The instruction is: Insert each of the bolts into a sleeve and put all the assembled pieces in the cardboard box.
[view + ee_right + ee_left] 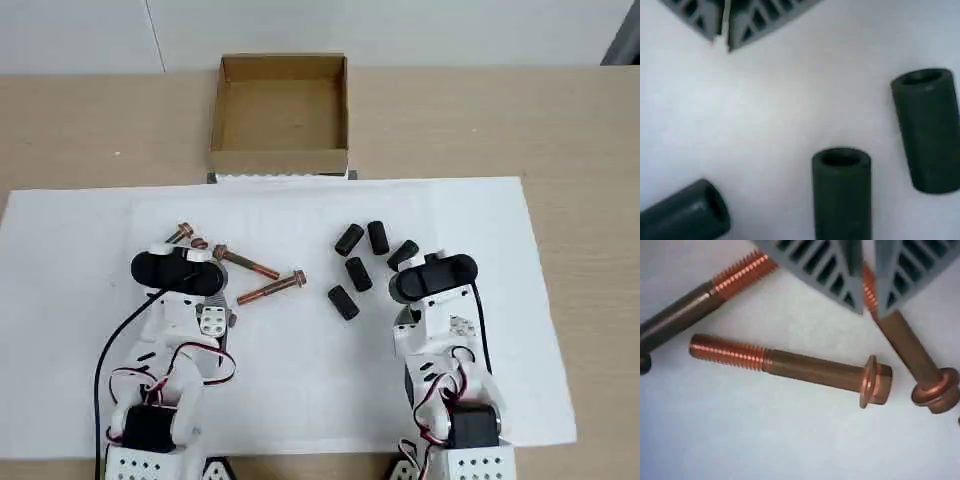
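Several copper bolts lie on the white sheet at the left: one point(805, 367) flat in the middle of the left wrist view, a second point(912, 357) running under my left gripper point(870, 312), and a third point(700, 307) off to the side. My left gripper is shut and hangs just above them, holding nothing. Several black sleeves point(358, 273) lie scattered at centre right. Three of them point(840, 192) point(929, 127) point(687, 212) lie near my right gripper point(722, 45), which is shut and empty. The open cardboard box point(283, 110) stands beyond the sheet.
The white sheet point(80, 300) covers most of the wooden table. The left arm point(178, 272) and the right arm point(432, 278) stand side by side at the near edge. A bare strip of sheet lies between the bolts and the sleeves.
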Robot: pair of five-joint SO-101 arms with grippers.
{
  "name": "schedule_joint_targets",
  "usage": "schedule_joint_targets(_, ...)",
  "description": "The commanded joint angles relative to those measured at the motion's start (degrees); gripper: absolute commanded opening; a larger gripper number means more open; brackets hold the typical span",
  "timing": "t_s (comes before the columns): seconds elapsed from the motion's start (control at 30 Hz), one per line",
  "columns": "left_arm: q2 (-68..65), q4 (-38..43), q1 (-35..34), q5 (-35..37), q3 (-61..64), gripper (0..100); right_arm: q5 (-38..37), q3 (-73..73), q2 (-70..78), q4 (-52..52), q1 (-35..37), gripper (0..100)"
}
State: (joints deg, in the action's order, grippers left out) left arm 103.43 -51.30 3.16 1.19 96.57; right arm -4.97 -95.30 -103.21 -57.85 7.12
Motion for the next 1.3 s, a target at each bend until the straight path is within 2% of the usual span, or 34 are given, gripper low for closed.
schedule_joint_targets(0.0,0.53,-1.14,-0.44,-0.09,-4.62,1,-0.35,3.69,-0.75,-0.92,-1.27,0.3)
schedule_joint_targets(0.23,0.35,-8.88,0.44,-0.35,-14.11,1,5.19,17.76,-0.48,-10.07,-1.27,0.3)
schedule_joint_targets(0.47,0.26,-16.53,0.44,-0.35,-21.49,1,4.92,25.76,0.66,-16.4,-1.19,0.3)
schedule_joint_targets(0.6,0.26,-18.55,0.44,-0.35,-22.99,1,5.36,31.38,9.36,-16.31,-1.19,0.3)
schedule_joint_targets(0.77,-0.97,-19.08,0.44,-0.35,-25.19,1,8.62,44.13,28.7,-16.48,-0.57,0.3)
schedule_joint_targets(1.07,-26.37,-19.16,0.0,-0.35,-40.4,1,14.42,62.24,53.67,-16.48,-0.57,0.3)
schedule_joint_targets(1.27,-46.51,-26.9,0.0,-0.26,-54.2,1,18.9,65.05,61.67,-16.48,1.1,0.3)
